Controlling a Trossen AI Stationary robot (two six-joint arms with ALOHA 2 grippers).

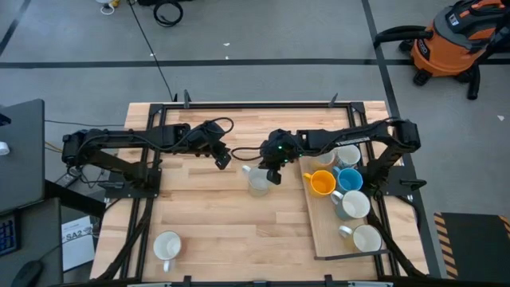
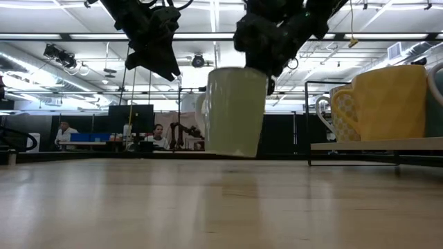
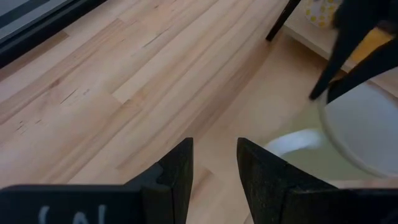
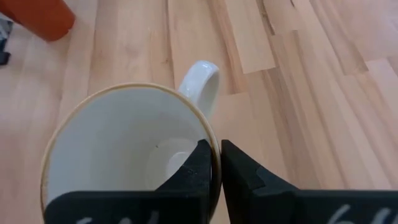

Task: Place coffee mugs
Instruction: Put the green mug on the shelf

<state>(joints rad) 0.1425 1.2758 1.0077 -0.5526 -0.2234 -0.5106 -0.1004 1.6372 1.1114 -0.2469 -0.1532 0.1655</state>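
An orange shop vacuum (image 1: 456, 40) stands beyond the wooden table (image 1: 207, 223)

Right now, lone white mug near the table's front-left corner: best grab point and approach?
Pinch the rim of the lone white mug from straight above, one finger inside, one outside. It stands upright, mouth open upward, nothing crowding it. Avoid the side where its handle sticks out, toward the front edge.

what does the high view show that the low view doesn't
Only the high view shows the white mug alone at the table's near left, the blue mug on the wooden tray, and a vacuum on the floor. Only the low view shows people at desks behind the table. Both show the right gripper pinching the cream mug's rim, the empty left gripper nearby, and the yellow mug.
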